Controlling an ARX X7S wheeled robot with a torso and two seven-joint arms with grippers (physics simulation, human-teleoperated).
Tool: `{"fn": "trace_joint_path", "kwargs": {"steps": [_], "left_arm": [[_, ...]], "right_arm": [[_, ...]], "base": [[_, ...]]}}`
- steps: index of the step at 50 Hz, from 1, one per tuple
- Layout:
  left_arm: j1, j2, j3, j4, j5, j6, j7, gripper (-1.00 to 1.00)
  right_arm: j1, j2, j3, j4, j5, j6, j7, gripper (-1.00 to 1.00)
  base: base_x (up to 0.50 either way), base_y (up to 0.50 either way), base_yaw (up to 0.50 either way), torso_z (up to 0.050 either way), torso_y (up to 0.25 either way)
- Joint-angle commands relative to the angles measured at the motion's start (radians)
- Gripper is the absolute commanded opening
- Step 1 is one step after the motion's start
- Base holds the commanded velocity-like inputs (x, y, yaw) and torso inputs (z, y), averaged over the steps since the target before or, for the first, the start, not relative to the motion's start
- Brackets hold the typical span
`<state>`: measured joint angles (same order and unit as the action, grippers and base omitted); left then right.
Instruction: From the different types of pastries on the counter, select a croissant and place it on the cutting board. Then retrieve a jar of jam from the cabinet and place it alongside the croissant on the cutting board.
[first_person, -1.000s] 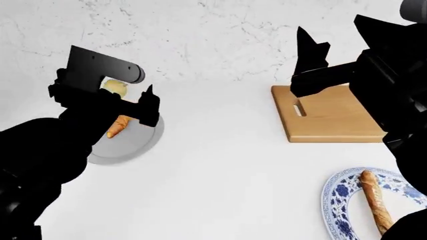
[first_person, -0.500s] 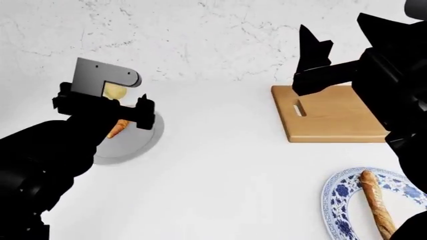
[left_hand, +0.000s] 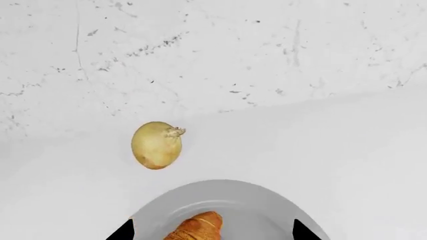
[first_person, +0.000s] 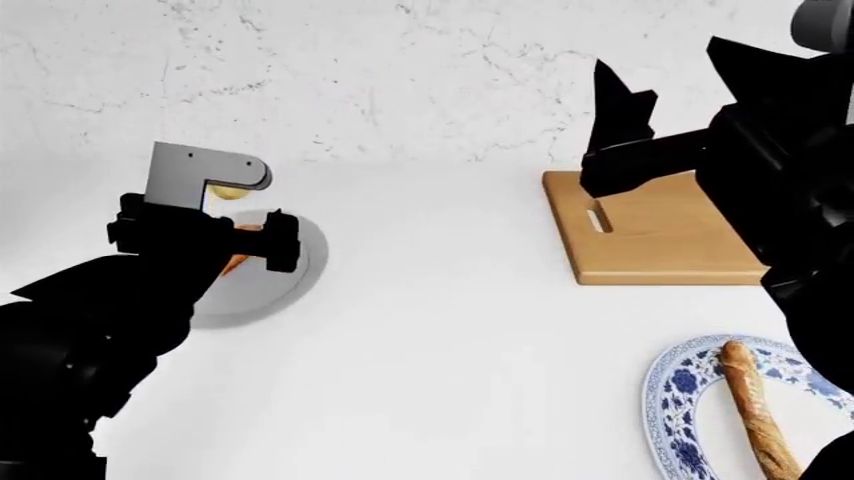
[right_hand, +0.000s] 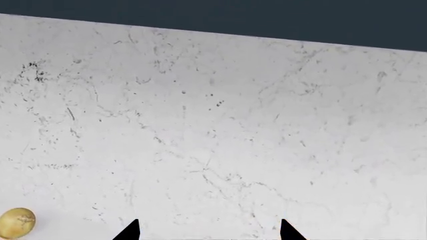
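My left pincer (left_hand: 213, 232) is spread wide, its two black tips showing on either side of the croissant (left_hand: 195, 227), not touching it. The croissant, a small golden crescent, lies on a grey plate (left_hand: 267, 210) directly under me. Just past the plate's rim, a pale yellow onion (left_hand: 157, 145) sits on the white desk (left_hand: 347, 150), apart from the plate. From the head view, my left arm covers most of the plate (first_person: 296, 262), and only a sliver of croissant (first_person: 238, 262) shows. My right pincer (right_hand: 208, 231) is also spread wide, empty, and faces the marbled wall, raised near the wooden cutting board (first_person: 667, 235) at my right. A baguette (first_person: 754, 410) lies on a blue-patterned plate (first_person: 667, 400), well apart from everything else.

The risk as I judge it: the croissant is small and its ends taper, so if I close off-centre it may pivot or slide out across the smooth plate. Coming down too steeply could press my tips onto the plate and shove it.

Compared with a second ago, my left arm has come down and forward over the plate, hiding more of the croissant. The right arm has barely moved.
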<state>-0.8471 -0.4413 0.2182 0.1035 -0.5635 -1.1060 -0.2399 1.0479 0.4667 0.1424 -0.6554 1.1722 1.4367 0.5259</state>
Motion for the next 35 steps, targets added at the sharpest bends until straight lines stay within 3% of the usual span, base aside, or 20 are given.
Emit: {"fn": "trace_joint_path", "kwargs": {"steps": [1,35], "left_arm": [[0.021,-0.002,-0.018,-0.020,-0.009,-0.006,-0.008,1.00],[0.025,0.014,-0.024,-0.135,0.014,0.090,0.007,1.00]], "right_arm": [[-0.005,0.011,-0.013,0.005,0.009,-0.016,0.011,1.00],[-0.053,0.046,-0.072,0.020,-0.034,-0.097,-0.015,1.00]], "base": [[0.00,0.00,0.00,0.000,0.000],[0.00,0.00,0.00,0.000,0.000]]}}
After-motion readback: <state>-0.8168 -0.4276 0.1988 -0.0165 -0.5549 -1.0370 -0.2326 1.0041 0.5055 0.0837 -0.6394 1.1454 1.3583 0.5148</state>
